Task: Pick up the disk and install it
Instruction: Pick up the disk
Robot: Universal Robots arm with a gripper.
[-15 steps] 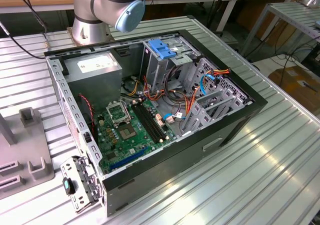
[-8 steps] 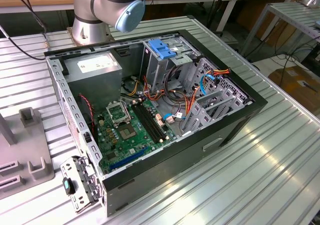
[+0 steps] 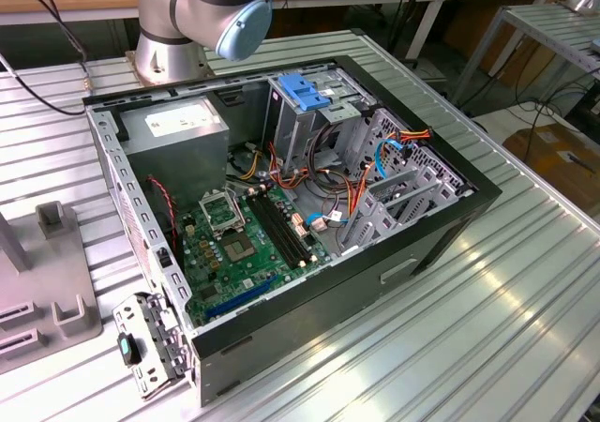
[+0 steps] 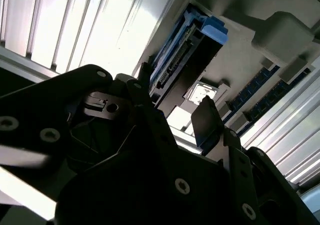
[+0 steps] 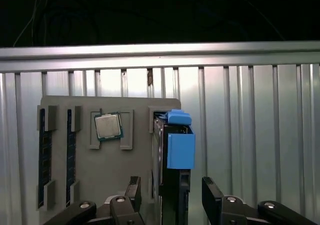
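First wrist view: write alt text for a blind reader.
The robot's hand is open, one finger on each side of the disk, which stands on edge in a grey holder on a ribbed metal table. The holder also carries a chip and memory sticks.

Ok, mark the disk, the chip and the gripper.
disk [image 5: 180, 150], first wrist view, on its blue frame.
chip [image 5: 108, 126], first wrist view, on the middle of its metal lid.
gripper [image 5: 172, 187], first wrist view, midway between its open fingertips, which flank the disk.
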